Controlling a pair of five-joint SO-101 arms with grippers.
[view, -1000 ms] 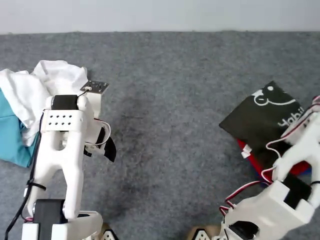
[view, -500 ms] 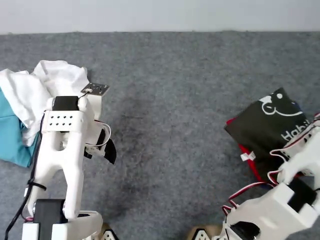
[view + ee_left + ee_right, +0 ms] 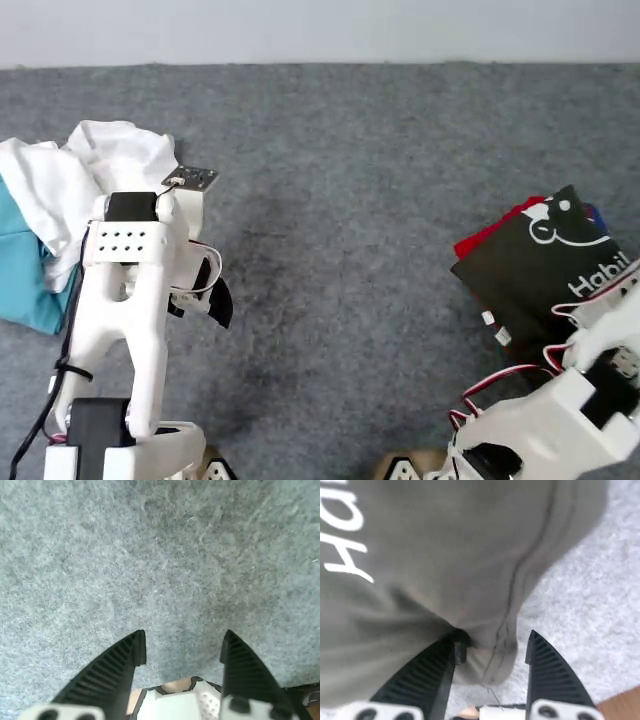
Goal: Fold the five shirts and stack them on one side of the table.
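Note:
A folded black shirt point(image 3: 540, 262) with white print lies at the right of the grey table, on top of a red shirt point(image 3: 488, 236). My right arm point(image 3: 585, 385) stands over its near corner. In the right wrist view the right gripper point(image 3: 492, 641) is open, and the black shirt's point(image 3: 445, 555) folded edge sits between its fingers. At the far left, crumpled white shirts point(image 3: 90, 165) lie beside a teal shirt point(image 3: 20, 275). My left gripper point(image 3: 182, 640) hangs open over bare carpet just right of that pile, holding nothing.
Grey carpet point(image 3: 340, 220) covers the table between the two piles. A pale wall point(image 3: 320, 30) runs along the far edge. A strip of wooden edge point(image 3: 625, 705) shows close to the right gripper.
The black shirt has slid right and toward the near edge, turning a little and uncovering red cloth at its far-left corner. The right arm moved toward the near edge with it. The left arm stayed still.

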